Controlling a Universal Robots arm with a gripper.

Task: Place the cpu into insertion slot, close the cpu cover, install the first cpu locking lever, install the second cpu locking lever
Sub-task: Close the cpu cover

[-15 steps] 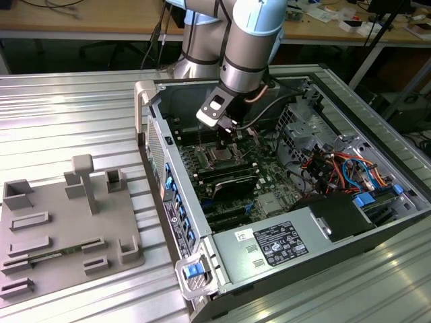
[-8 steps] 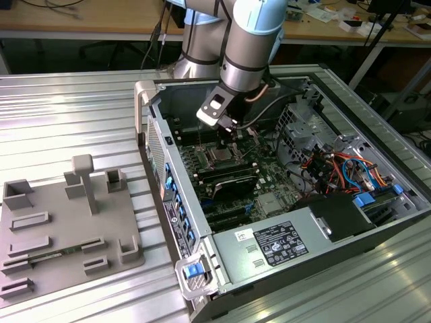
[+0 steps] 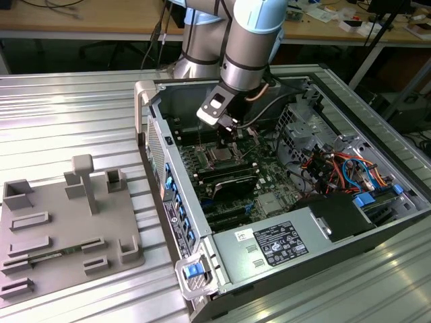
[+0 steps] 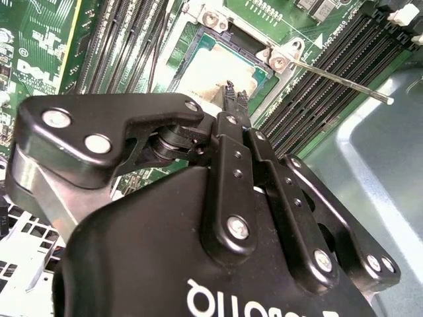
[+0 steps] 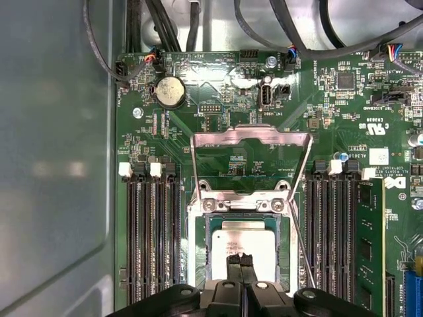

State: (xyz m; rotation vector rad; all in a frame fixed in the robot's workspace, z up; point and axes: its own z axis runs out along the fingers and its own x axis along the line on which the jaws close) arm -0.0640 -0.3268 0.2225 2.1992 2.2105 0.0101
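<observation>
There, cpu inside insertion slot.

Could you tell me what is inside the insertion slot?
The cpu lies in the insertion slot, silvery face up. The tool hides part of that face, and the cpu covers the slot's floor.

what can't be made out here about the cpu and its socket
First wrist view: the edge of the cpu under the gripper, hidden by it and cut off by the frame edge.
Second wrist view: much of the insertion slot, behind the gripper's body.
Exterior view: whether the gripper touches the cpu, too small.
</observation>
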